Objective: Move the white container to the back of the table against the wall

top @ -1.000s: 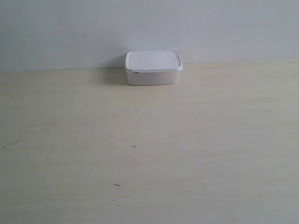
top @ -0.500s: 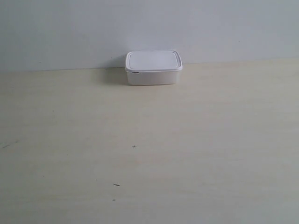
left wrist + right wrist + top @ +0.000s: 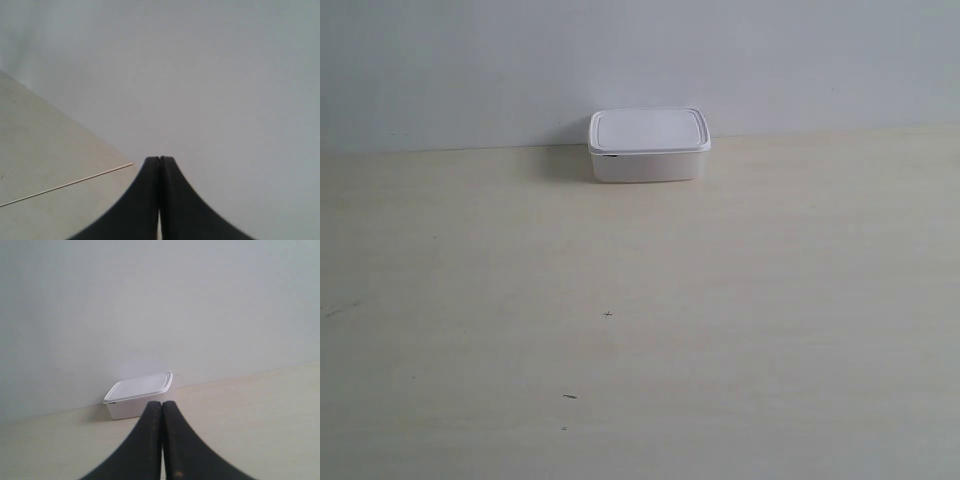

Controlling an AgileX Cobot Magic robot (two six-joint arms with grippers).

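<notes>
Both the left gripper (image 3: 160, 159) and right gripper (image 3: 161, 403) are pinched closed on nothing; the white container (image 3: 140, 388) sits ahead of the right one's tips, apparently touching the wall (image 3: 150, 300); any needless forward reach could shove it askew on the table (image 3: 250, 415).

1. exterior view: raised, well back, faces across the table (image 3: 720, 330) to the wall (image 3: 620, 60).
2. left wrist view: faces the wall at a tilt.
3. right wrist view: low, faces the wall; shares the white container (image 3: 649, 145) with the exterior view.
</notes>
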